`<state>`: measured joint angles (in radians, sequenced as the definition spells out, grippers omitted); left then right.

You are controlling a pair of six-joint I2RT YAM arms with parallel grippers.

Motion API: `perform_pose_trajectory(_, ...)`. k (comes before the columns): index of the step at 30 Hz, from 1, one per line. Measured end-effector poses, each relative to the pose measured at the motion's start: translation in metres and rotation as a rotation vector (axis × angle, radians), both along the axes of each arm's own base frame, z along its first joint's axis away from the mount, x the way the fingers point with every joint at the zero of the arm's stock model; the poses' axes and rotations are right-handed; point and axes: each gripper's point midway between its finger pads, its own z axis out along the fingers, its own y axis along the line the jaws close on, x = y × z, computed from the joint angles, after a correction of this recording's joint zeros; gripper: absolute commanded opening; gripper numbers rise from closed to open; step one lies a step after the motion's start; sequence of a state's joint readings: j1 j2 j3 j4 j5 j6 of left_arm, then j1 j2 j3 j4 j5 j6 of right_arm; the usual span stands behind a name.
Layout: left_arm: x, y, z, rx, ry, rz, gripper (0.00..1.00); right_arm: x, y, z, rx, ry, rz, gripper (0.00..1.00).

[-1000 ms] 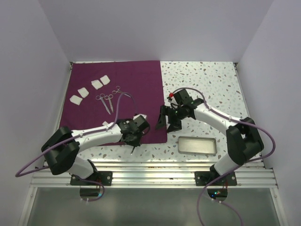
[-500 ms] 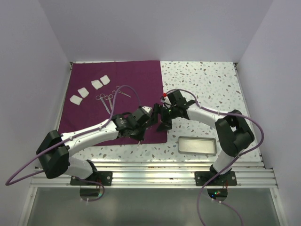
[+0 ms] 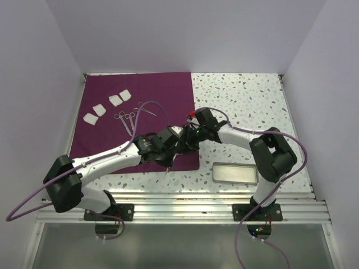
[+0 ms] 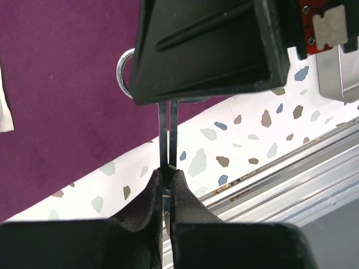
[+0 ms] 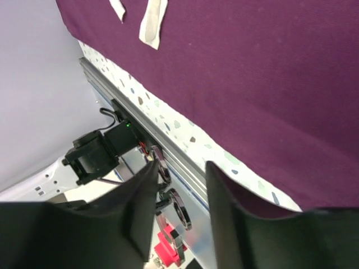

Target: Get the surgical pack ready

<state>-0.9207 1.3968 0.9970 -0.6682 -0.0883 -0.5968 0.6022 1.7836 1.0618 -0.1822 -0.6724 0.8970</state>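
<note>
My left end effector (image 4: 167, 193) is clamped around the middle of a steel scissor-like instrument (image 4: 166, 129), which it holds in the air over the near right edge of the plum cloth (image 3: 162, 95). My right end effector (image 5: 182, 166) is at the handle end. Its fingers stand apart with the ring handles between them, though I cannot tell from the wrist view whether either pad touches the rings.

I judge the instrument to be light, stiff and slick. Its two shafts are narrow enough to swivel in a pinch at the tips. A hold across both shafts near the pivot, or on the rings, should be steadier.

The rest of the pack lies well apart. The white gauze pads (image 3: 119, 98) and more instruments (image 3: 126, 119) are on the far left of the cloth. The shallow steel tray (image 3: 235, 173) sits on the bare speckled worktop (image 3: 247, 101), near my right base.

I can read no brand or writing anywhere. A small red board (image 4: 322, 25) on the right end effector carries a white patch with nothing legible on it.
</note>
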Motion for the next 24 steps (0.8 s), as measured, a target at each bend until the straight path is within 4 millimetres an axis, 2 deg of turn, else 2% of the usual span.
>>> perform_pose_trajectory(1, 0.0, 0.0, 0.0, -0.001, 0.001, -0.005, 0.0, 0.001, 0.001, 0.001, 0.005, -0.001, 0.0, 0.2)
perform_pose_trajectory(2, -0.001, 0.0, 0.0, 0.0, 0.001, -0.008, 0.0, 0.002, 0.002, 0.003, 0.015, -0.003, -0.003, 0.0)
perform_pose_trajectory(5, -0.001, 0.0, 0.0, -0.001, 0.003, -0.009, 0.0, 0.004, 0.008, 0.009, 0.053, 0.002, -0.008, 0.0)
perform_pose_trajectory(8, 0.001, 0.002, 0.0, -0.003, 0.01, -0.008, 0.35, 0.003, 0.007, 0.009, 0.059, 0.007, -0.024, 0.0)
perform_pose_trajectory(9, 0.003, 0.003, 0.001, -0.007, 0.014, -0.01, 0.51, 0.003, 0.003, 0.009, 0.057, 0.007, -0.036, 0.0)
perform_pose_trajectory(11, 0.013, 0.007, 0.005, -0.019, 0.008, 0.005, 0.61, 0.0, -0.008, 0.005, 0.037, 0.012, -0.068, 0.0)
perform_pose_trajectory(12, 0.021, 0.01, 0.008, -0.031, 0.006, 0.026, 0.67, 0.0, -0.017, 0.004, 0.026, 0.015, -0.092, 0.0)
perform_pose_trajectory(14, 0.041, 0.023, 0.015, -0.047, -0.008, 0.079, 0.71, 0.003, -0.04, 0.006, 0.004, 0.014, -0.16, 0.0)
perform_pose_trajectory(17, 0.068, 0.042, 0.027, -0.056, -0.045, 0.142, 0.72, 0.016, -0.082, 0.019, -0.026, -0.023, -0.295, 0.0)
perform_pose_trajectory(18, 0.074, 0.046, 0.03, -0.058, -0.056, 0.152, 0.72, 0.021, -0.102, 0.028, -0.037, -0.054, -0.363, 0.0)
perform_pose_trajectory(22, 0.085, 0.056, 0.031, -0.054, -0.072, 0.157, 0.74, 0.027, -0.167, 0.055, -0.077, -0.172, -0.576, 0.0)
perform_pose_trajectory(24, 0.09, 0.063, 0.031, -0.054, -0.075, 0.165, 0.74, 0.019, -0.198, 0.057, -0.115, -0.184, -0.681, 0.0)
